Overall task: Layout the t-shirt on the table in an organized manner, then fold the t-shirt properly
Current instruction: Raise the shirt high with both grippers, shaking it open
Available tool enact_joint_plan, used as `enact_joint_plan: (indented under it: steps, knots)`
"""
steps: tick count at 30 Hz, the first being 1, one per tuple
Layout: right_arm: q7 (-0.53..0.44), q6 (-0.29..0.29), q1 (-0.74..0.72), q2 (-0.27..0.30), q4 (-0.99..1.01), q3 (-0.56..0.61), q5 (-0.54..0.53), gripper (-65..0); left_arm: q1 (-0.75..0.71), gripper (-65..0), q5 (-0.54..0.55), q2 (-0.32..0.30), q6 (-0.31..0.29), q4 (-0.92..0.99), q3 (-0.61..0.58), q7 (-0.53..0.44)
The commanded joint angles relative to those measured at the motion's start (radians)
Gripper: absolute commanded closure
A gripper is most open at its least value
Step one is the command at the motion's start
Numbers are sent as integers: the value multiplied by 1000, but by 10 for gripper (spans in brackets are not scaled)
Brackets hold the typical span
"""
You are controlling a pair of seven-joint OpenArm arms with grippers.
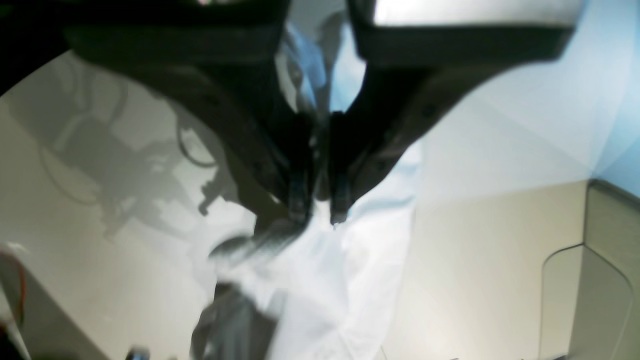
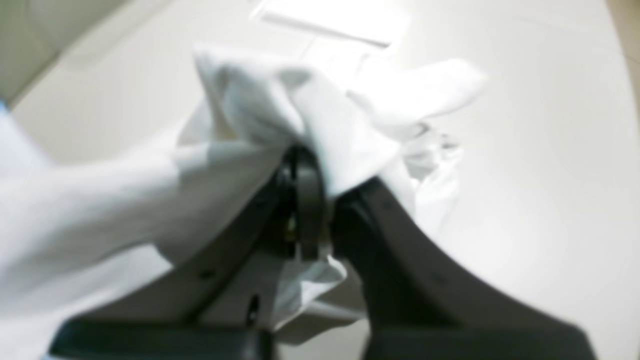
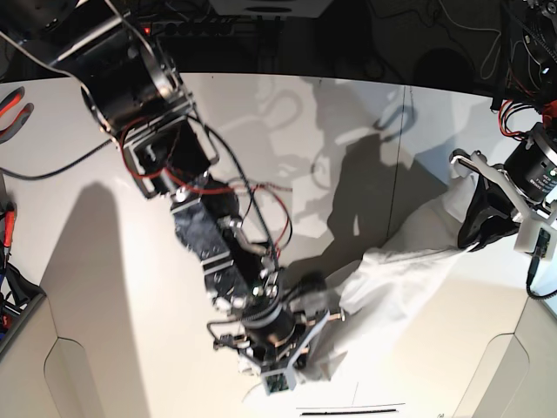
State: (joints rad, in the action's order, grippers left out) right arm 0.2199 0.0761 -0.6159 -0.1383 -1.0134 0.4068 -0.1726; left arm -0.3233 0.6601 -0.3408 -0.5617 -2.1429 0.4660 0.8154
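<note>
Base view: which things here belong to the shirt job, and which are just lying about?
Job:
t-shirt
table
left gripper, clamped on cloth
right gripper, clamped on cloth

Lying about:
red-handled tool, far edge
loose cables behind table

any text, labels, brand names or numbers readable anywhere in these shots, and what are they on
None can be read.
t-shirt: plain white, no print or tag showing.
table: blank.
left gripper and right gripper: dark, blurred, no markings legible.
</note>
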Motion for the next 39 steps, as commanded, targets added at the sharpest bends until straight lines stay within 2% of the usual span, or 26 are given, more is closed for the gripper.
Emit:
enact_joint_plan:
  steps: [1, 5, 11, 15, 19, 24, 27, 32, 36, 39]
  knots:
    - [-31, -29, -62, -14, -22, -13, -21, 0, 5, 0, 28, -11, 1, -19, 6, -26]
    - [-29, -98, -158, -14, -22, -19, -78, 0, 5, 0, 65, -10, 1, -19, 6, -56]
    - [-30, -178, -332, -14, -22, -19, -82, 0, 23, 0, 61, -11, 11, -20, 7, -138]
    - [-27, -196, -460, -14, -22, -19, -82, 0, 98, 0, 35, -12, 73, -26, 63, -176]
    - [5, -196, -550, -13, -23, -28, -82, 0, 141, 0, 48, -24, 79, -57, 171, -188]
    - [5, -203, -584, -14, -25, -35, -123, 0, 140, 0, 60, -99, 79, -145, 298, -187]
    - [4, -259, -586, -14, -31, -36, -142, 0, 137, 0, 61, -138, 81, -196, 395, -187]
    - [5, -356, -586, -14, -84, -37, -180, 0, 137, 0, 61, -179, 132, -213, 561, -187]
    - [39, -361, -583, -13, -130, -36, -179, 0, 102, 0, 69, -186, 131, -213, 634, -177]
    - [97, -360, -562, -13, -131, -37, -178, 0, 64, 0, 146, -185, 100, -213, 634, -116]
